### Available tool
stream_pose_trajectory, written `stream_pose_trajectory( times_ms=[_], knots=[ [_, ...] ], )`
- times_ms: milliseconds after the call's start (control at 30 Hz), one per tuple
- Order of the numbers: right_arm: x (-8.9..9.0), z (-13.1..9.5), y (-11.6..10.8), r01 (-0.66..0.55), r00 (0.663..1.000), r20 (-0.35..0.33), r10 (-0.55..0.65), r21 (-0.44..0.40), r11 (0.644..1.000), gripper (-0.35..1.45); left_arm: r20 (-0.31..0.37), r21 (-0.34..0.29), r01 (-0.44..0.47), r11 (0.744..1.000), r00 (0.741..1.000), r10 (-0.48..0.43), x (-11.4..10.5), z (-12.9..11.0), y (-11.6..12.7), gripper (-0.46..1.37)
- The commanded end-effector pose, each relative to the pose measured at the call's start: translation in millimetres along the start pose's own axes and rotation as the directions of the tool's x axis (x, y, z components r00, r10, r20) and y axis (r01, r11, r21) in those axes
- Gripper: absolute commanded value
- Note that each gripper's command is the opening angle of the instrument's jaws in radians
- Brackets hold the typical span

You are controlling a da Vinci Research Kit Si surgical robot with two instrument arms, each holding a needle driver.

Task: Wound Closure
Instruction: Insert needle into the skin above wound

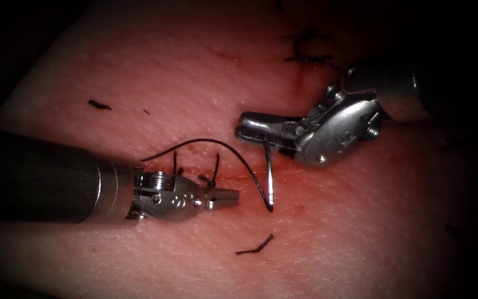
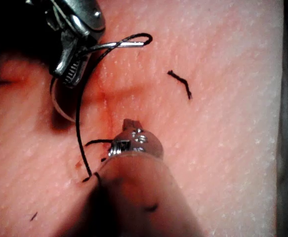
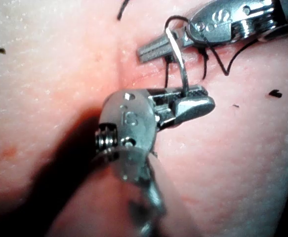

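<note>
My right tool [image 1: 247, 126] pinching needle [image 1: 269, 177] near its middle, jaws pressed on it. Needle hanging free above tissue [image 1: 360, 232], not in tissue, swaged end low, just below cut [image 1: 206, 176]. Thread [image 1: 233, 155] arcing from that end up and left, over knotted stitch [image 1: 212, 178] on cut. My left tool [image 1: 225, 195] lying just beside that stitch, jaws pressed together, holding nothing. Cut thread ends lying loose on tissue: one [image 1: 254, 247] below needle, one [image 1: 99, 104] at upper left. Older stitch [image 1: 305, 55] sitting behind right tool.
</note>
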Motion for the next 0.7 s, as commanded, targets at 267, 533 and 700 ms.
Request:
stream_pose_trajectory(
  times_ms=[267, 533, 700],
  knots=[
    [0.0, -0.1, -0.9, 0.007, 1.0, 0.003, -0.007, -0.017, 1.0, -0.35, 0.0, -0.01, 0.0, 1.0, 1.0, 0.0, 0.1, 0.1, 0.0, -0.35],
    [-0.1, -0.2, -1.4, 0.012, 1.0, 0.008, -0.012, -0.024, 1.0, -0.35, -0.001, -0.012, 0.0, 1.0, 1.0, 0.0, 0.1, 0.1, 0.0, -0.35],
    [0.0, -0.2, -1.3, 0.011, 1.0, 0.009, -0.011, -0.024, 1.0, -0.35, -0.001, -0.012, 0.0, 1.0, 1.0, 0.0, 0.1, 0.1, 0.0, -0.35]
  ],
)
